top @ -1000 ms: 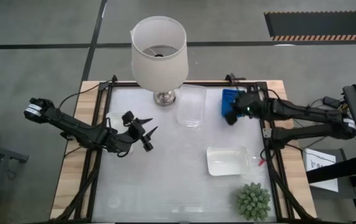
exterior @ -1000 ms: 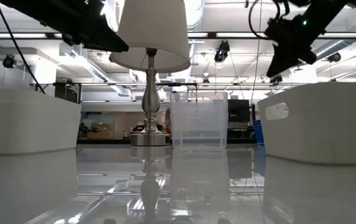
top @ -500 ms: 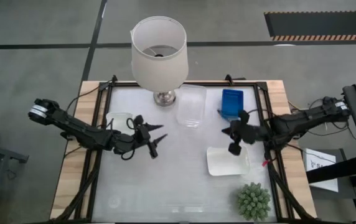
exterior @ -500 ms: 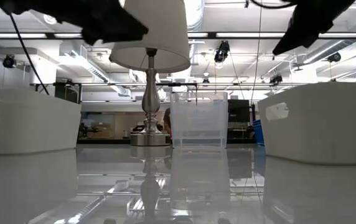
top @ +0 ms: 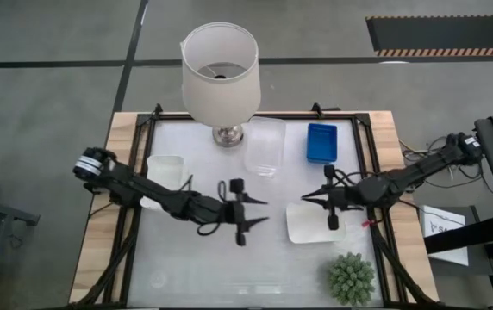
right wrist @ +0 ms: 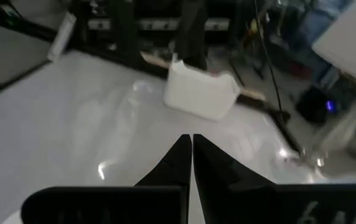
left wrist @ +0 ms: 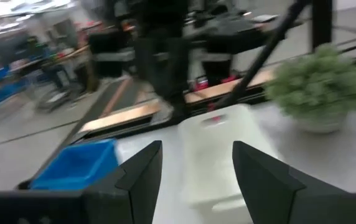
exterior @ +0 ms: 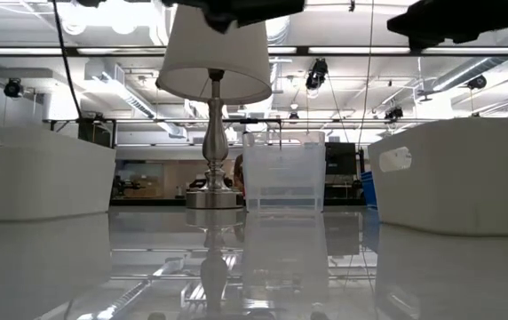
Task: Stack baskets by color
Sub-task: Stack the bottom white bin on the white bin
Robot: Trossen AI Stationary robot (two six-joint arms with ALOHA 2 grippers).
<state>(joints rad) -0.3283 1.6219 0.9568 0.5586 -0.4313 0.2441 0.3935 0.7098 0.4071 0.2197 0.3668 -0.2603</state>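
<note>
White shallow rectangular plastic basket lies at desk centre-right, a second white basket at the left edge, a clear plastic basket and a bright blue plastic basket along the far side. Left gripper hovers mid-desk, jaws open, empty. Right gripper hangs over the centre-right white basket's far edge, jaws closed, empty.

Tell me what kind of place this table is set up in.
Probably a robotics lab or workshop in a large industrial hall. The low view shows exposed ceiling ducts and strip lights with equipment benches behind the clear basket. From above, two robot arms work a framed table standing on a bare concrete floor.
</note>
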